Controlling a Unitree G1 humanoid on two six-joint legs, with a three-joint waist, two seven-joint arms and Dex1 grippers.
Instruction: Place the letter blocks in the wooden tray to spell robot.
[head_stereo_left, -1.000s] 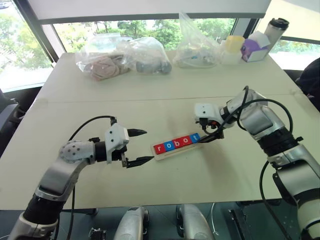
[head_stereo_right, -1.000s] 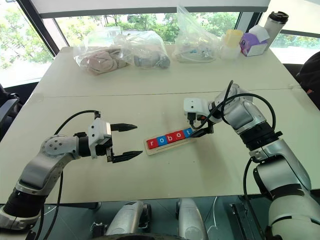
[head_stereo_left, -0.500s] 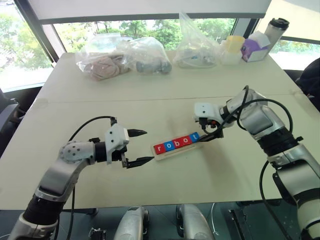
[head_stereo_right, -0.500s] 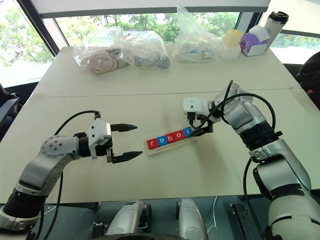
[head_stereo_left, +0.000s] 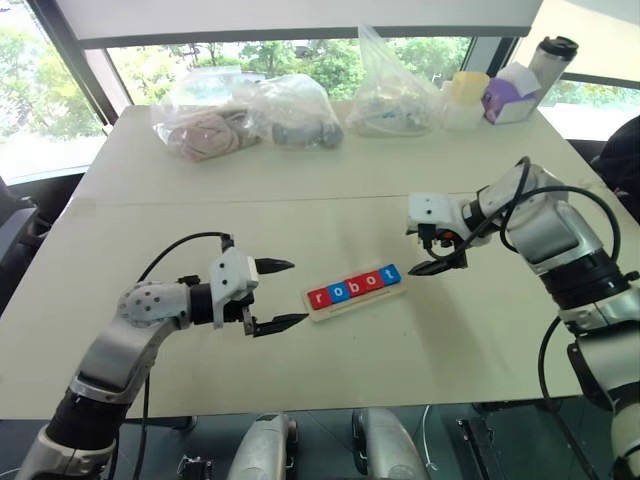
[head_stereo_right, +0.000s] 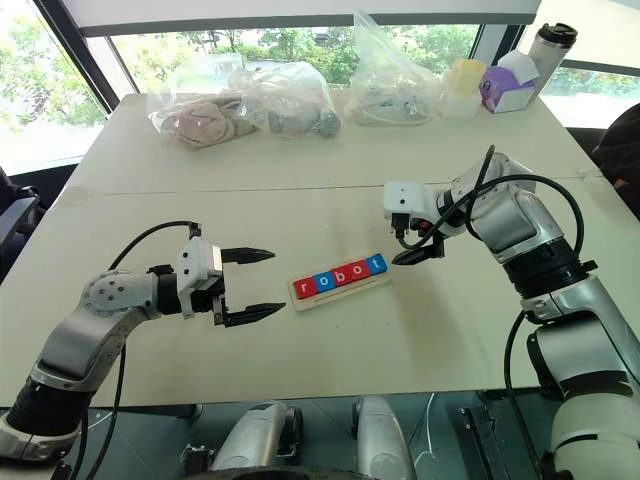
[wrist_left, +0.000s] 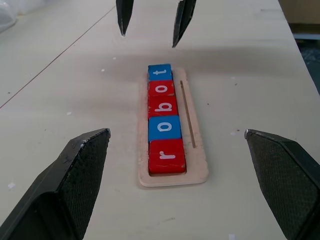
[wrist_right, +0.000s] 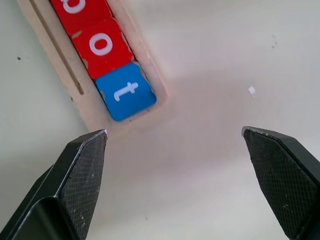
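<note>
Red and blue letter blocks (wrist_left: 163, 119) spell "robot" in the wooden tray (wrist_left: 196, 165); both the left pincer (head_stereo_left: 277, 295) and the right pincer (head_stereo_left: 432, 261) are released.

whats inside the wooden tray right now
The wooden tray holds five letter blocks in a row: red r, blue o, red b, red o, blue t, spelling robot. A narrow groove runs alongside them. The tray floor under the blocks is covered.
</note>
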